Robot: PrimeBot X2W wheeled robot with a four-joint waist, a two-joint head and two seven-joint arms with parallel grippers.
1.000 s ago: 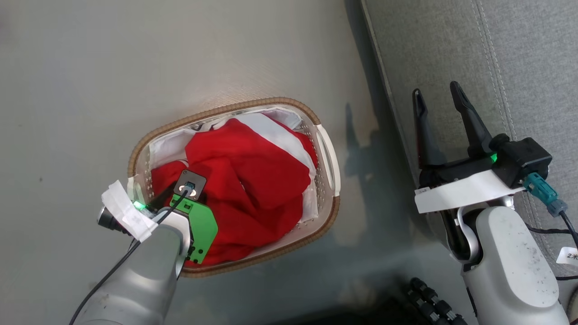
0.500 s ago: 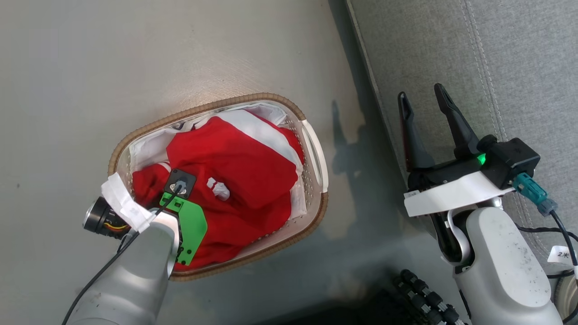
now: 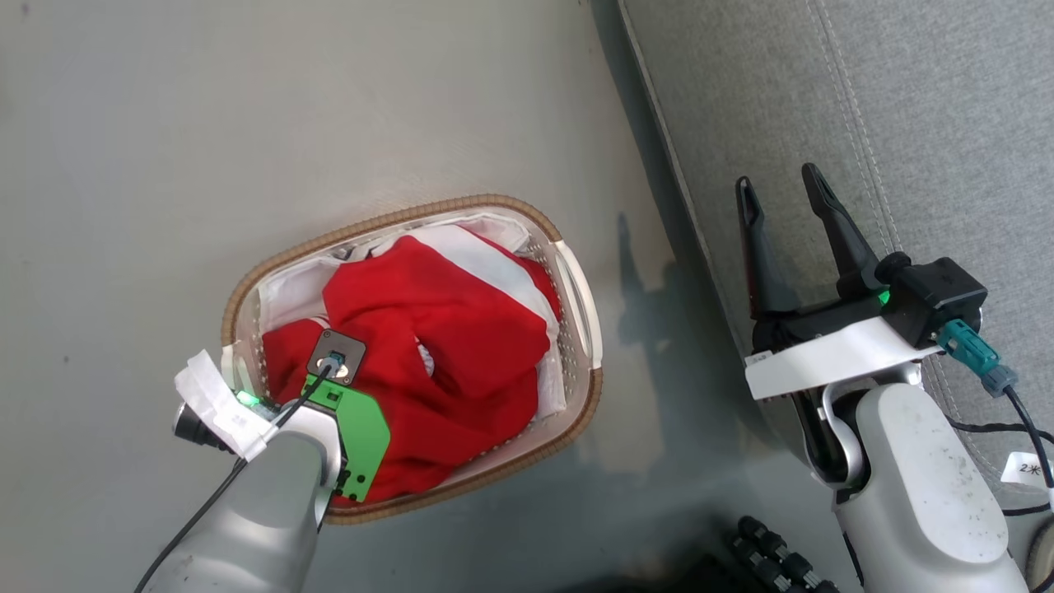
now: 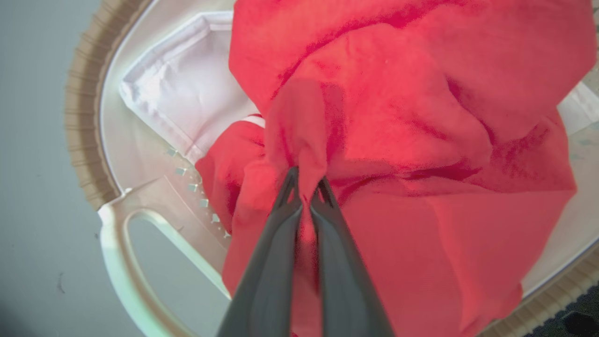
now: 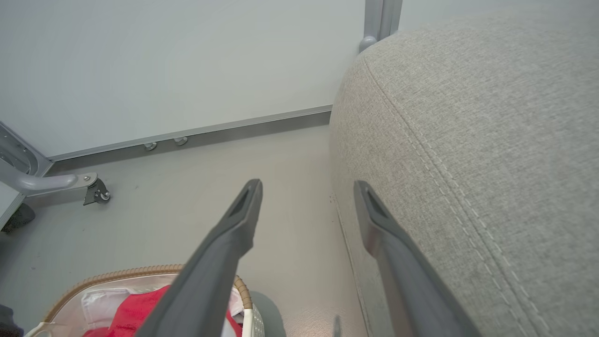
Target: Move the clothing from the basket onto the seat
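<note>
We see left fingers (image 4: 276,243) pinching a clothing (image 4: 421,140) fold in the basket (image 4: 89,140); right fingers (image 5: 224,243) spread, near the seat (image 5: 468,117).

The left pincer (image 4: 307,177) and right pincer (image 3: 776,177) are showing long dark tapering fingers. Behind the right pincer a white band (image 3: 832,362) is wrapping the black wrist (image 3: 823,317), a green light (image 3: 883,296) is glowing and a teal plug (image 3: 967,346) is trailing a dark cable (image 3: 1031,412). Behind the left pincer, a green plate (image 3: 364,436) and white tape (image 3: 214,395) are sitting on the pale-grey forearm (image 3: 255,511).
</note>
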